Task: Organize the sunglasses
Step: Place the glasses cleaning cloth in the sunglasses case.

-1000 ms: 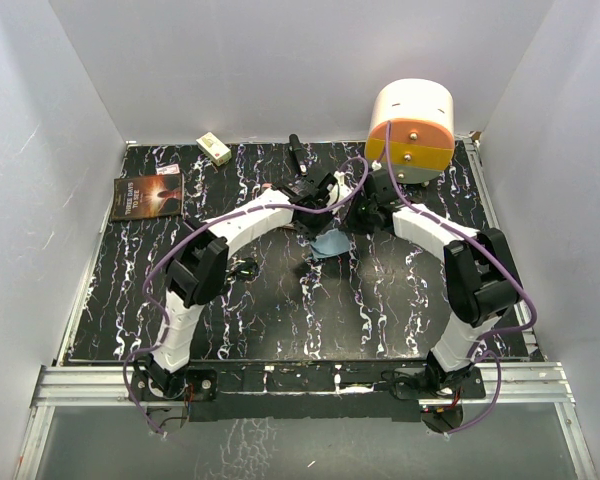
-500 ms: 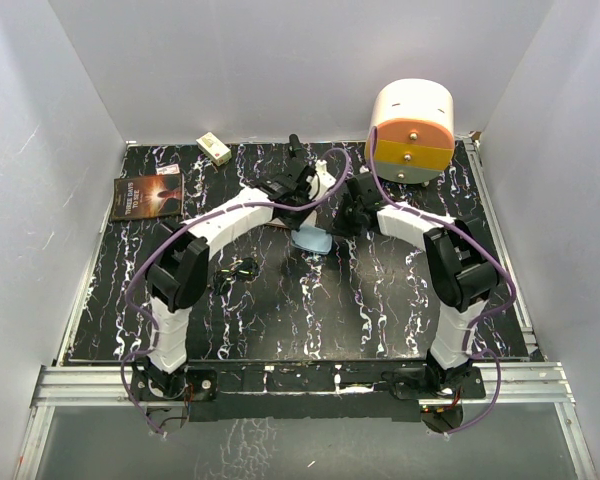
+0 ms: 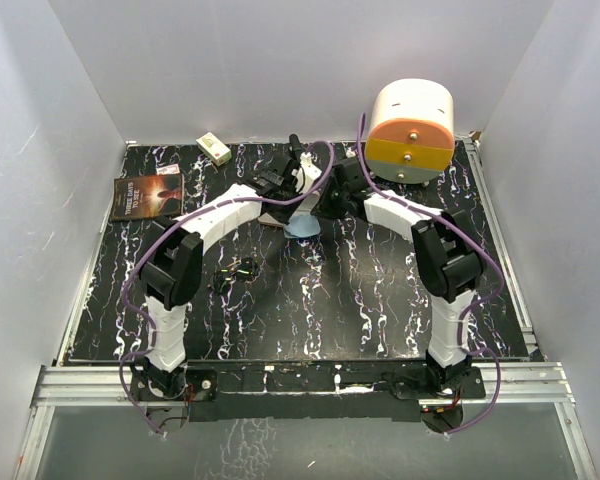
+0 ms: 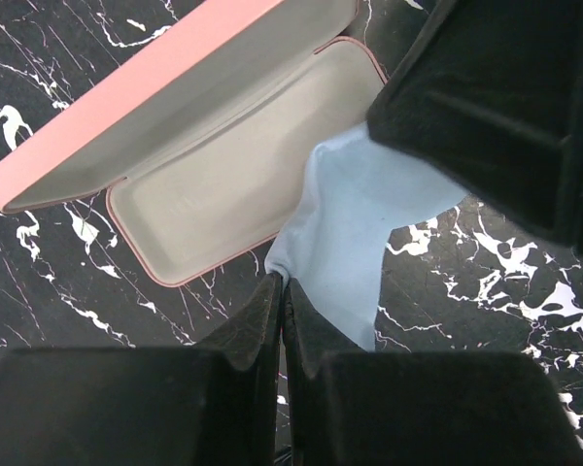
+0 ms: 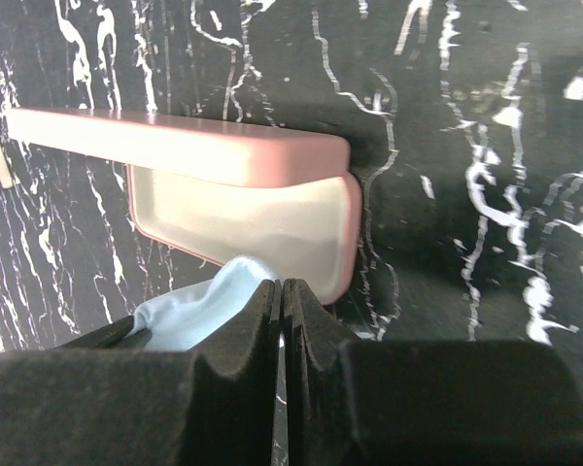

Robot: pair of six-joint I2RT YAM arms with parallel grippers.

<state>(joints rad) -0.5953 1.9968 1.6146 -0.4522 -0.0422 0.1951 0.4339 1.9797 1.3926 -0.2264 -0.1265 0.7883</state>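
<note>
The sunglasses [image 3: 232, 272], small and dark-framed, lie on the table left of centre, away from both grippers. The pink case [image 4: 214, 184] lies open with its pale inside empty; it also shows in the right wrist view [image 5: 253, 218]. My left gripper [image 4: 284, 283] is shut on one corner of the light blue cloth [image 4: 355, 223]. My right gripper [image 5: 282, 284] is shut on another edge of the cloth [image 5: 199, 306]. The cloth hangs between them just beside the case's open tray, and from above it [image 3: 302, 228] shows below both grippers.
A dark book [image 3: 146, 195] lies at the far left. A small cream box [image 3: 214, 149] and a black object [image 3: 294, 148] sit at the back. A round white, orange and yellow container [image 3: 410, 130] stands at the back right. White walls enclose the table.
Both grippers have moved back and to the left, carrying the blue cloth from mid-table up to the open pink case. The sunglasses have not moved.
</note>
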